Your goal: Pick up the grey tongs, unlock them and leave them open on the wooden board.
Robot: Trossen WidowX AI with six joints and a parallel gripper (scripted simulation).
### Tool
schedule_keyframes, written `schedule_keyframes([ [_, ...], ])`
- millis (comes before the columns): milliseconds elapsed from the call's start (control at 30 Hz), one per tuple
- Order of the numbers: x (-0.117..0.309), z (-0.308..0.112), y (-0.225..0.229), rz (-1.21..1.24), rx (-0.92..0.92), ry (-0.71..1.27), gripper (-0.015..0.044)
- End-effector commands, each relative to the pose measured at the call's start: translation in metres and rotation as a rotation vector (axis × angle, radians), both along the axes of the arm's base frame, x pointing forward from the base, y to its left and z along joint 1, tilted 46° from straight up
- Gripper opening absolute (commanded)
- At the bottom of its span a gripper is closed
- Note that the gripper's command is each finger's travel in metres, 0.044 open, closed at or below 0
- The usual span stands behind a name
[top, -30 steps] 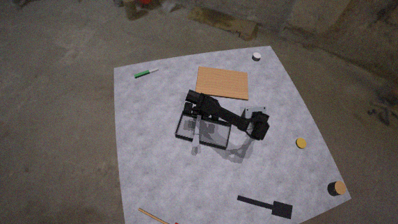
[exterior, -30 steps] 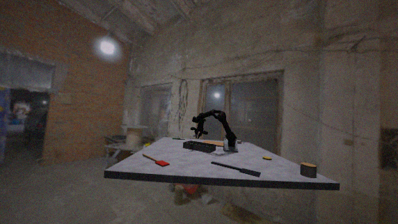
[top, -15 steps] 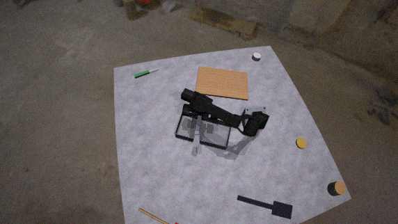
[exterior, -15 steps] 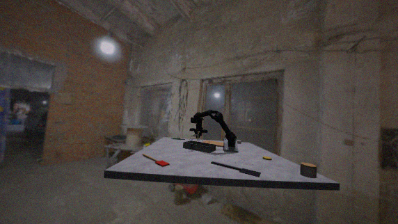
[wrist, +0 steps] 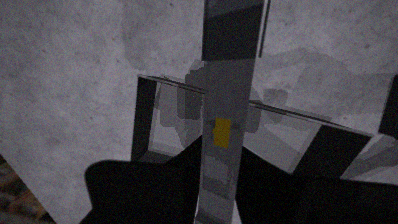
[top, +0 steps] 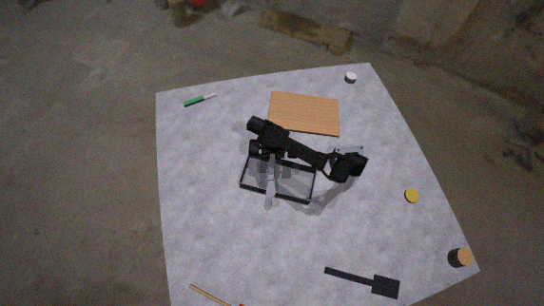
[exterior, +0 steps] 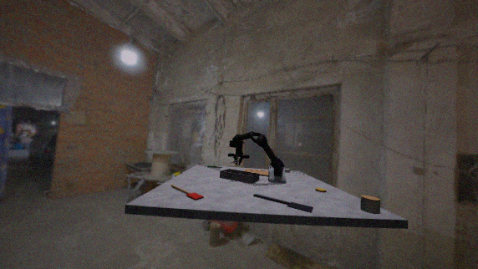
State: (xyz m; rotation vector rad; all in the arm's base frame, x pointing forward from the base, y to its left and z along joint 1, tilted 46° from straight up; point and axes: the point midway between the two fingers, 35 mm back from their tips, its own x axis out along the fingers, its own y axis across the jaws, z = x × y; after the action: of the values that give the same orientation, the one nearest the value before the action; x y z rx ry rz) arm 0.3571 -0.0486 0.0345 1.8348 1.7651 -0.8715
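Note:
The grey tongs point(top: 270, 190) point(wrist: 227, 85) run crosswise across the roasting tin point(top: 311, 185) point(exterior: 244, 176) point(wrist: 330, 150). They look narrow, with the arms close together, and a yellow patch shows on them in the wrist view. My gripper point(top: 272, 156) point(exterior: 237, 160) point(wrist: 214, 140) is shut on the tongs, its dark fingers pressed to both sides, and points down over the tin's far side. The tongs appear raised a little above the tin, though the height is hard to tell. The wooden board point(top: 304, 113) point(exterior: 256, 171) lies behind the tin. The arm partly hides the held end.
The arm's base point(top: 349, 163) point(exterior: 277, 173) stands right of the tin. A green-handled tool point(top: 193, 101) lies at the back left and a white disc point(top: 350, 77) at the back right. A yellow disc point(top: 411, 195), a dark spatula point(top: 385, 286) and a red-headed spatula point(exterior: 195, 195) are farther from the board.

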Motion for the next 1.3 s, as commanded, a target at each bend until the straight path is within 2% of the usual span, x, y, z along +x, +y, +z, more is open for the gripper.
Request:
schedule_keyframes([
  [0,-0.001,-0.009,-0.021,0.045,-0.010,-0.048,-0.0150],
  [467,-0.015,-0.044,-0.092,0.267,-0.018,-0.259,-0.0150],
  [933,-0.048,-0.081,-0.156,0.492,0.001,-0.476,-0.0150],
  [1267,-0.056,-0.087,-0.167,0.533,0.003,-0.516,-0.0150],
])
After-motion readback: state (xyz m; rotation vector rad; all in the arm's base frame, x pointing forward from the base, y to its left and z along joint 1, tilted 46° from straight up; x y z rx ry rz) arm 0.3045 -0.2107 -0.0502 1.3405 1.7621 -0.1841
